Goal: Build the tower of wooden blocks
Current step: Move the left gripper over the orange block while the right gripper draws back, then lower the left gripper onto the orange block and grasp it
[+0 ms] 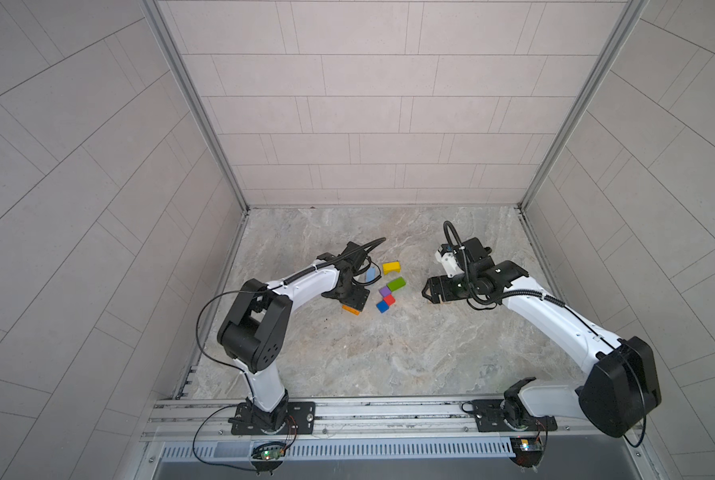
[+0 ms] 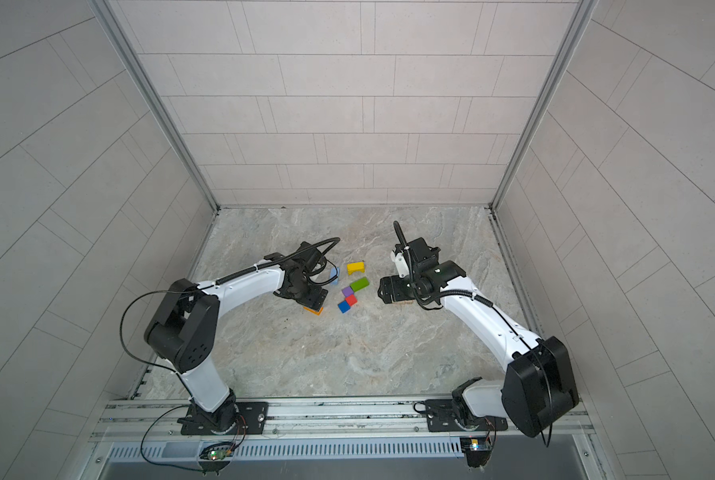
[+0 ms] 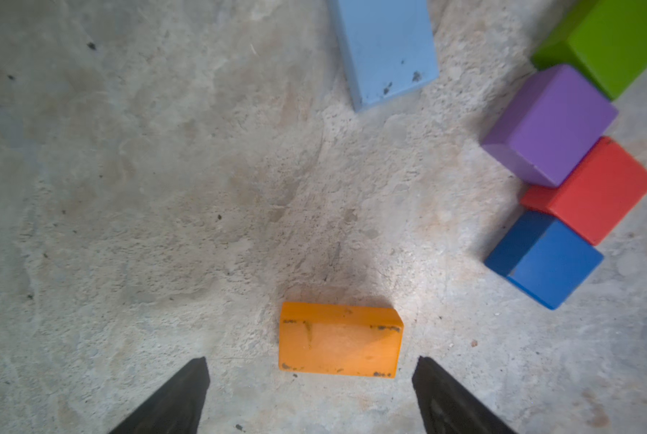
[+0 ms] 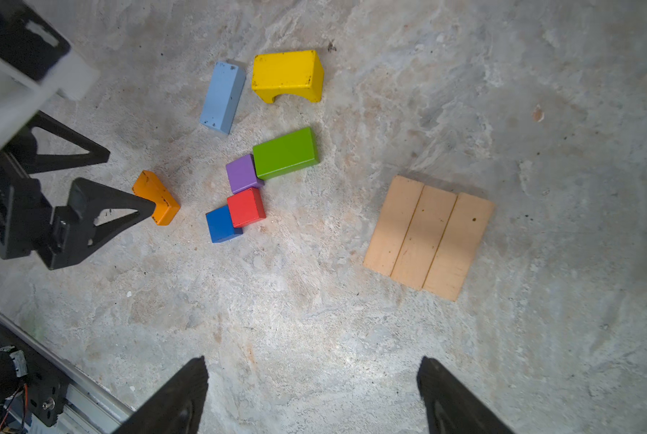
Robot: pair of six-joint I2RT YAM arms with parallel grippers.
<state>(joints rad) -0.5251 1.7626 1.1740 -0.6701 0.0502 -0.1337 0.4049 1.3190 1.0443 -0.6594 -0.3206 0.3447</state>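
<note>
Plainly, nothing is stacked yet: every block lies on the bench (image 4: 314, 319), and the only start of a tower is three tan planks (image 4: 427, 236) laid flat, side by side and touching, probably as a broad base. The left fingers (image 3: 175, 398) are spread wide with the orange block (image 3: 339, 340) between their tips and a gap on each side, so they hold nothing; the pose suggests it is the next piece to be picked up. The right fingers (image 4: 175, 398) are also spread and empty, hanging over bare bench near the planks, perhaps waiting there to steady the base. The purple cube (image 4: 242, 173), red cube (image 4: 246, 206) and blue cube (image 4: 220, 225) sit in a touching chain, the purple one against the green block (image 4: 286, 152). The light-blue block (image 4: 222, 97) and the yellow block (image 4: 286, 75) lie apart from them, close to each other. The planks are bare pale wood with faint grain. The coloured pieces are painted, and the orange, light-blue and yellow ones are chipped dark along their edges. The yellow block has an arch cut into one long side. The bench looks like mottled grey and pinkish stone with a rough, pitted surface.
</note>
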